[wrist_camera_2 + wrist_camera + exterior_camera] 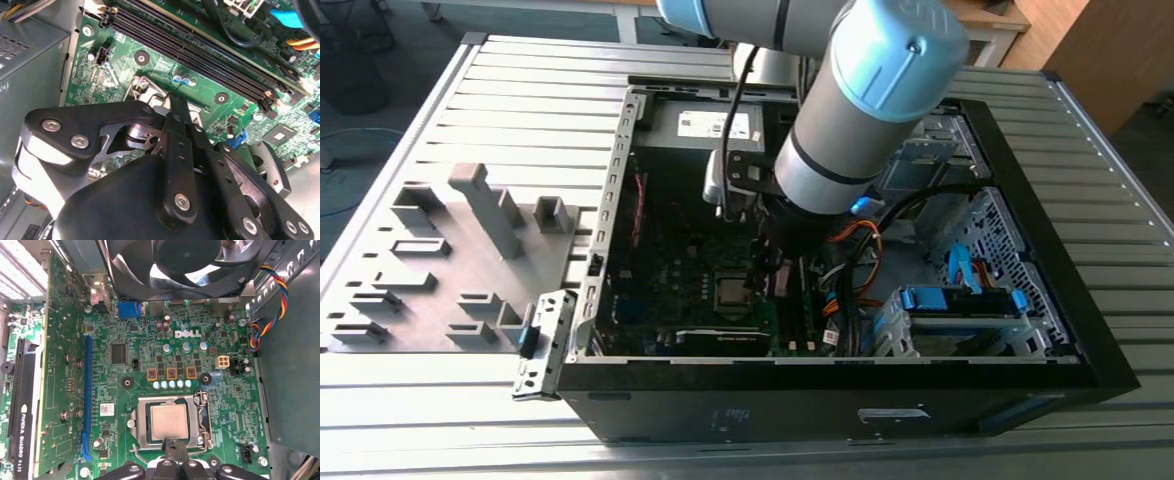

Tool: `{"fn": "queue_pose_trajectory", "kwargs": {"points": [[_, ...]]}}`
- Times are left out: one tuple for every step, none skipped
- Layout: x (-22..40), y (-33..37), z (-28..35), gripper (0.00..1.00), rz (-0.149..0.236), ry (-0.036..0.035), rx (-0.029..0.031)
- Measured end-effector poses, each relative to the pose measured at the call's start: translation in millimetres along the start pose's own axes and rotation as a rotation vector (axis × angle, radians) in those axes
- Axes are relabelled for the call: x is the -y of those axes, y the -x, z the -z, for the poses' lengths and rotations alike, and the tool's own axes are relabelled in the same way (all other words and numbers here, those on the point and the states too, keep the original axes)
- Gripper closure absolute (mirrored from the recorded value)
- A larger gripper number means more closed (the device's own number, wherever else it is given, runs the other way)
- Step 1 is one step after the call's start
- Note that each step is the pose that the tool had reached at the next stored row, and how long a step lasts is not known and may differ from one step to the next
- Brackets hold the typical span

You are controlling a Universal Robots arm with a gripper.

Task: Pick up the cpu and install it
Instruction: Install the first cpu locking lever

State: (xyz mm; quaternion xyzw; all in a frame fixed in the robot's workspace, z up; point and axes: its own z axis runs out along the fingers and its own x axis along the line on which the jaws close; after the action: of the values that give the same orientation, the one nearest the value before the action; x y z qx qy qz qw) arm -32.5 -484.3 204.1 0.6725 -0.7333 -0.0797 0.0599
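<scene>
The cpu (pixel 170 421) is a small silvery-grey square lying flat in the metal socket frame (pixel 202 415) on the green motherboard (pixel 150 350). In the first wrist view my gripper (pixel 174 445) hangs just over the cpu's near edge, its black fingertips pressed together with nothing between them. The second wrist view shows the gripper (pixel 175 102) from behind, its tips together above the socket. In the exterior view the gripper (pixel 767 268) is down inside the open computer case, beside the cpu (pixel 730 291).
A black fan (pixel 185 265) hangs over the board's far side and a graphics card (pixel 25 390) stands along one side. Memory slots (pixel 200 50) run close to the socket. Orange and blue cables (pixel 854 250) lie near the arm. A grey tray (pixel 454 260) sits outside the case.
</scene>
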Motion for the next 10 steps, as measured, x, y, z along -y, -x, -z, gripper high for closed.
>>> {"fn": "queue_pose_trajectory", "kwargs": {"points": [[-0.2,-0.2,-0.3,0.89,0.0,-0.0002,-0.0013],[-0.4,-0.4,-0.5,0.89,0.0,-0.0003,-0.0028],[-0.5,-0.7,-0.8,0.89,0.0,-0.0004,-0.0045],[-0.7,-0.9,-1.1,0.89,-0.001,-0.0006,-0.0063],[-0.9,-1.3,-1.5,0.89,-0.001,-0.0007,-0.0082],[-1.0,-1.8,-2.0,0.89,-0.001,-0.0008,-0.0101],[-1.0,-2.4,-2.5,0.89,-0.001,-0.0009,-0.0116],[-0.9,-3.0,-3.1,0.89,-0.001,-0.001,-0.0126],[-0.8,-3.4,-3.8,0.89,-0.002,-0.0011,-0.0137],[-0.7,-3.8,-4.5,0.89,-0.002,-0.0013,-0.0147]]}}
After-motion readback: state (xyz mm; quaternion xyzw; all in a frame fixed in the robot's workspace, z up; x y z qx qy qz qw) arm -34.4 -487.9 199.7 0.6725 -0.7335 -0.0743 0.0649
